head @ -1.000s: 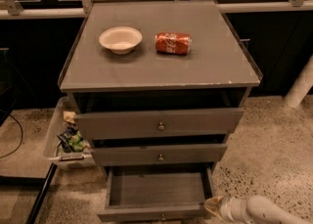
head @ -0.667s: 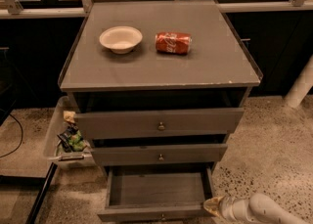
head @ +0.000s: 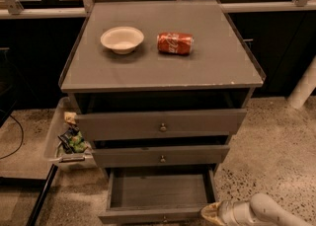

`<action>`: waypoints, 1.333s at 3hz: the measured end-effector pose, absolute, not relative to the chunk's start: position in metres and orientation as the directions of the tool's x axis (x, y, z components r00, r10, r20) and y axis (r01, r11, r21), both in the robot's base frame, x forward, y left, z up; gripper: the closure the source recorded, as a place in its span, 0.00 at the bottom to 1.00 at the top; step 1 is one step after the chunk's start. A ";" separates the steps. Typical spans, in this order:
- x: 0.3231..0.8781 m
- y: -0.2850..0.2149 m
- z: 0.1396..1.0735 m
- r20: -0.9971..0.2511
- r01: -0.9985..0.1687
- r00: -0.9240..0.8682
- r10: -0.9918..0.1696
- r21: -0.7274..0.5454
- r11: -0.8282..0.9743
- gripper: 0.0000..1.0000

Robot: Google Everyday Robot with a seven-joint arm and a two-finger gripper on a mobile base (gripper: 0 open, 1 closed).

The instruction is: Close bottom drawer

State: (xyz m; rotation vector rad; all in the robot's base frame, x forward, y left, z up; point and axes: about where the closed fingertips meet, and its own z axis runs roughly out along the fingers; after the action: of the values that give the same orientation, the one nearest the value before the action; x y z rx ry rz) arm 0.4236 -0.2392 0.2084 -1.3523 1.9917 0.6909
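Note:
The bottom drawer [head: 158, 193] of the grey cabinet stands pulled out, its shallow box open and empty, its front panel [head: 148, 216] at the frame's lower edge. The gripper [head: 213, 213] comes in from the bottom right on a white arm [head: 269, 212] and sits at the right end of that front panel. The middle drawer [head: 160, 156] and top drawer [head: 160, 124] sit above it, each with a small brass knob.
A white bowl [head: 122, 38] and a red soda can [head: 175, 43] on its side lie on the cabinet top [head: 163, 67]. A clear bin [head: 66, 141] with wrappers stands left of the cabinet. A white post [head: 303, 87] stands at the right on the speckled floor.
The gripper and arm have shifted slightly left, toward the drawer's right front corner. The drawer has not visibly moved.

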 end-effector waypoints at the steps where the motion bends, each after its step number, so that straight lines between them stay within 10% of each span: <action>1: 0.416 -0.230 0.204 -0.738 -0.936 -0.281 -0.613 0.070 0.345 1.00; 3: 0.407 -0.201 0.184 -0.712 -0.949 -0.229 -0.664 0.013 0.314 1.00; 4: 0.418 -0.208 0.175 -0.711 -0.944 -0.223 -0.667 -0.015 0.331 0.82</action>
State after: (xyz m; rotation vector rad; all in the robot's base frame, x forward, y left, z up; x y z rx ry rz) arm 0.4183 -0.2081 0.1752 -1.4101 1.9758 0.5719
